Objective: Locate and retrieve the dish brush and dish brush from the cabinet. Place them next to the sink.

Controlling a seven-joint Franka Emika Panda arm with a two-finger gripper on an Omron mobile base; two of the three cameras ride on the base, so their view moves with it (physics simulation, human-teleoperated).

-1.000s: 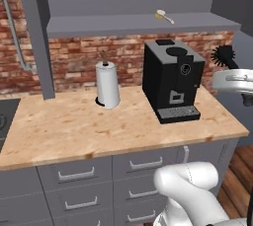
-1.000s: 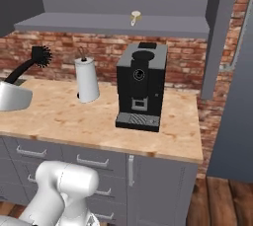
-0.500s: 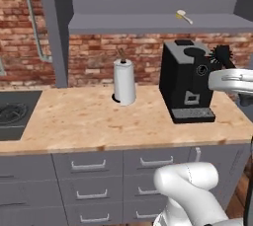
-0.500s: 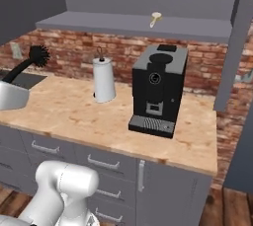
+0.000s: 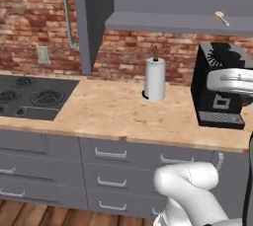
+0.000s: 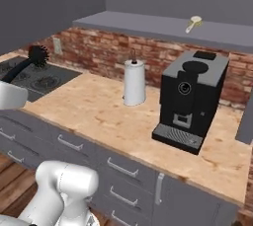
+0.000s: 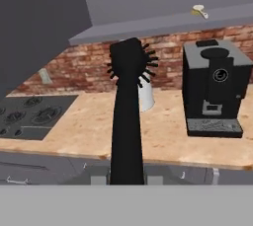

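Observation:
My gripper is shut on the handle of the all-black dish brush, which stands upright with its spiky round head on top. The same brush shows at the left edge of the right base view and in front of the coffee machine in the left base view. The cream-handled dish brush lies on the grey shelf board of the cabinet, far from my hand. The sink is out of view.
On the wooden counter stand a white paper towel roll and a black coffee machine. A dark stove top lies to the left. Grey drawer fronts run below.
The whole picture has slid to the right as the base drives left, bringing the stove top into view. The black brush stays in my shut gripper.

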